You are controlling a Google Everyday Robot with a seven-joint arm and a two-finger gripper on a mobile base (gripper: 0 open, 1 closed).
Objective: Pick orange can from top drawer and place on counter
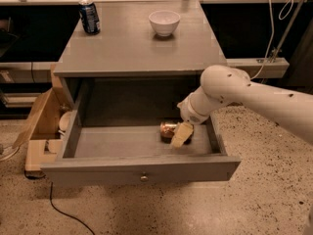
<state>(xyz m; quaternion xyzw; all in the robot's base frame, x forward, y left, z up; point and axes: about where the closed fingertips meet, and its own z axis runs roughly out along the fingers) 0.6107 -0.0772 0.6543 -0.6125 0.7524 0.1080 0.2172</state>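
Counter [132, 48]: flat grey cabinet top. Dark blue can [89, 17] upright at the far left corner. White bowl [164, 22] upright at the far edge, right of centre, well apart from the can. Gripper [180, 135] is not on the counter: it is below its near edge, inside the open top drawer [142, 169], right side, at the orange can [168, 129] lying on the drawer bottom.
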